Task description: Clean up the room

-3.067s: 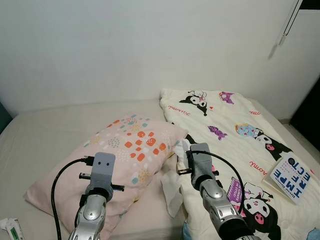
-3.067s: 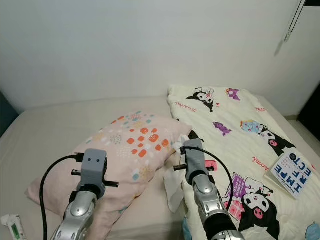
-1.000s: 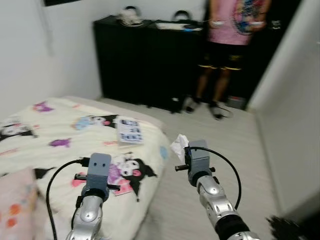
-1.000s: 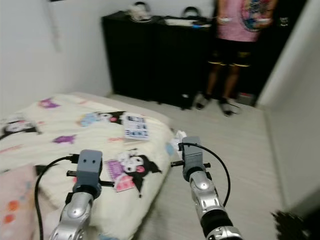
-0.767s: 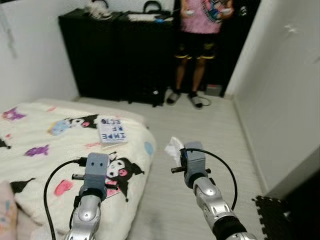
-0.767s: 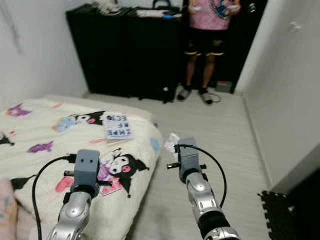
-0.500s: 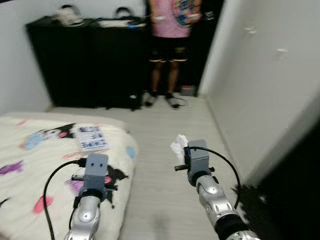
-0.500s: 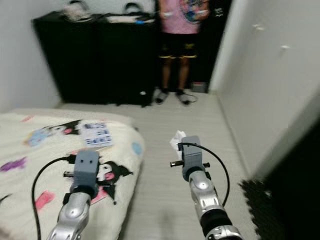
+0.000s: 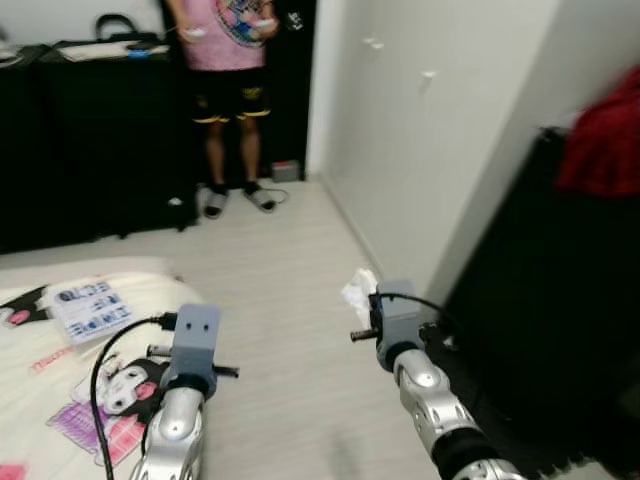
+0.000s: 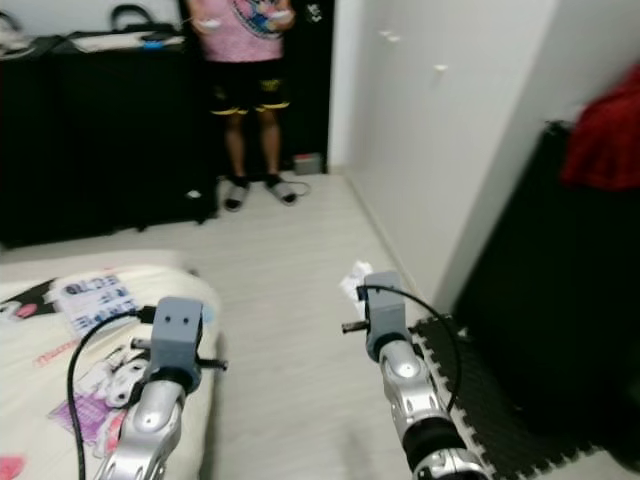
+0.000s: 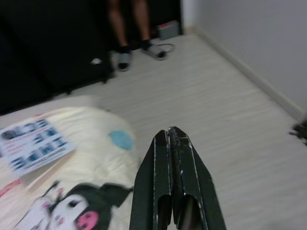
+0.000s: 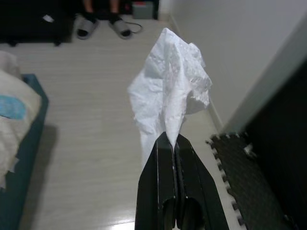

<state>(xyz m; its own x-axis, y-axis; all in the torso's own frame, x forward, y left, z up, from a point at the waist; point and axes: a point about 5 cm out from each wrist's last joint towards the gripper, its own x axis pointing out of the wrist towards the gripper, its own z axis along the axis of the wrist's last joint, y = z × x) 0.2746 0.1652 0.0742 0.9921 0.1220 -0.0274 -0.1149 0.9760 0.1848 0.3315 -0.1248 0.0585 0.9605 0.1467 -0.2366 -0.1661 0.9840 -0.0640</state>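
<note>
The right pincer (image 12: 169,143) is clamped on a crumpled white paper tissue (image 12: 168,93), which sticks out past its tips, apparently for disposal; the left pincer (image 11: 172,136) is pressed closed and empty.

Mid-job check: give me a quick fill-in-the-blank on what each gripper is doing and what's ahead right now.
The right gripper is shut on a crumpled white ____.
The left gripper is shut and holds ____.
A booklet lies on the ____.
A person stands beside a black ____.

Missing words: tissue; nothing; bed; cabinet
</note>
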